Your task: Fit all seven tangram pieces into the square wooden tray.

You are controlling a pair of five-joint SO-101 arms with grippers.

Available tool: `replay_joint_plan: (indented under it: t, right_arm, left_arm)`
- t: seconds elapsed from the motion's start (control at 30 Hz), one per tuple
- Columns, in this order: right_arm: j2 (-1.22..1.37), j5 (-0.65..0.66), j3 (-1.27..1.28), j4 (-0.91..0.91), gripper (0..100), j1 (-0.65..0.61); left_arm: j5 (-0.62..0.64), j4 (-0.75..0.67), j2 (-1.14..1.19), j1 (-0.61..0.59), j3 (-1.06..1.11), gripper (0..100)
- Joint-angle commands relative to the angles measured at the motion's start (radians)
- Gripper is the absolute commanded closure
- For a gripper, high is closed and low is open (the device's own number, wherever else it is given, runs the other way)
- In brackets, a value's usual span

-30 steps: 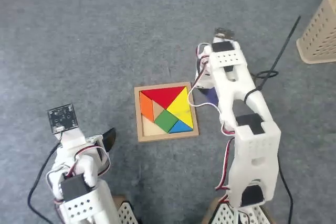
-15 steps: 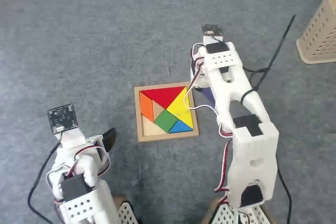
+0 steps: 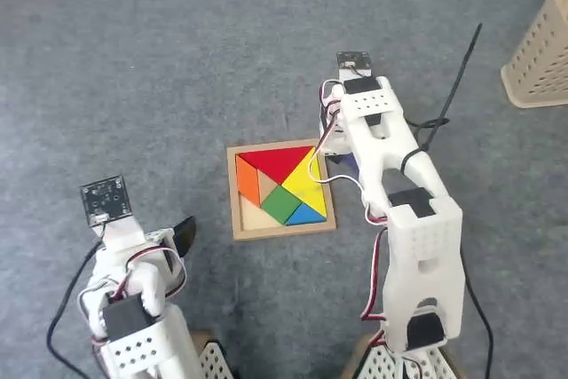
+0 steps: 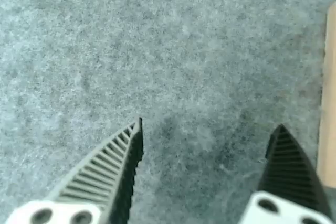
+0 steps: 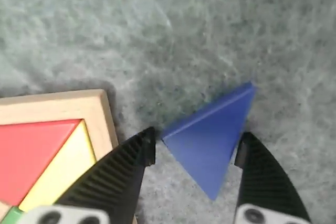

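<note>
While the tray [image 3: 284,229] sits mid-carpet [image 3: 133,77] with coloured pieces inside, the dark blue triangle [image 5: 210,140] lies flat on the carpet just beside the tray's rim. The right end effector [image 5: 198,136] straddles it, fingers [image 5: 121,166] spread either side. The left end effector [image 4: 208,127], also spread, hangs over the carpet near the tray.

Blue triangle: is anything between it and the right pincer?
Nothing visible. The blue triangle lies flat on the carpet inside the open right pincer, just apart from the wooden tray's corner.
</note>
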Motion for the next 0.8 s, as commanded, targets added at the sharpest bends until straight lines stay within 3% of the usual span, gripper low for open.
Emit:
replay_joint_plan:
  t: [0.0,0.3,0.77]
  right_arm:
    - [-0.015,0.015,-0.055,-0.002,74.9,-0.002]
    - [-0.013,0.008,-0.055,-0.008,87.6,-0.002]
    - [-0.127,0.008,-0.049,0.068,88.3,-0.012]
  left_arm:
    - [-0.002,-0.002,-0.012,0.002,-0.013,65]
    - [-0.002,-0.002,-0.012,0.002,-0.013,65]
    - [-0.002,-0.002,-0.012,0.002,-0.013,65]
